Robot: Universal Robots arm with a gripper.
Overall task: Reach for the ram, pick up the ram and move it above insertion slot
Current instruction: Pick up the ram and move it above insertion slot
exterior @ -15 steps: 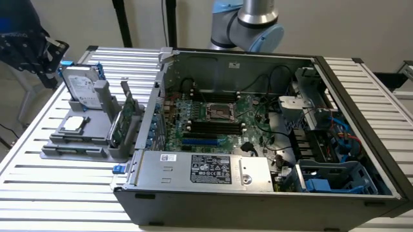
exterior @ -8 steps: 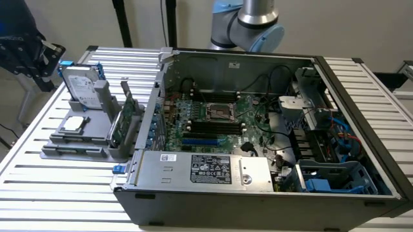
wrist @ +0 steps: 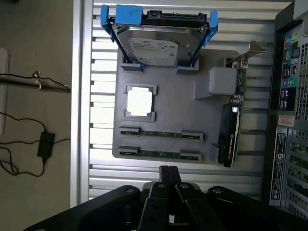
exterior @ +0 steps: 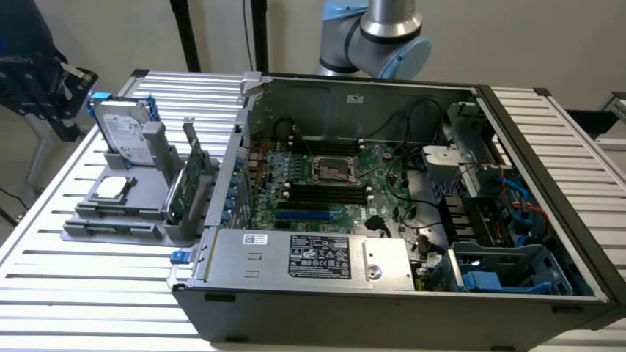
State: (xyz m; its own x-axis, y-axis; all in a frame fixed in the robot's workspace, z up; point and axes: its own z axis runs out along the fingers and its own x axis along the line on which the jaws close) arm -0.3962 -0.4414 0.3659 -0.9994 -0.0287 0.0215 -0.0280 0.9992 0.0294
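Two ram sticks stand on edge in a grey holder (wrist: 163,103): one thin green strip (wrist: 161,133), and a second (wrist: 160,153) nearer my gripper. My gripper (wrist: 168,169) hovers above the holder's edge, just short of the nearer stick, its fingertips pressed together and holding nothing. The holder (exterior: 117,220) lies on the slatted table at the exterior view's left of the open computer case (exterior: 391,293). Black memory slots (exterior: 328,192) lie on the motherboard below the processor socket (exterior: 333,170). Another arm (exterior: 377,37) rises behind the case.
The holder also carries a hard drive in a blue caddy (wrist: 159,43), a square processor (wrist: 139,101) and a tall green expansion card with a metal bracket (wrist: 233,115). The case wall (wrist: 288,120) stands close beside the card. A cable and power brick (wrist: 45,144) lie off the table.
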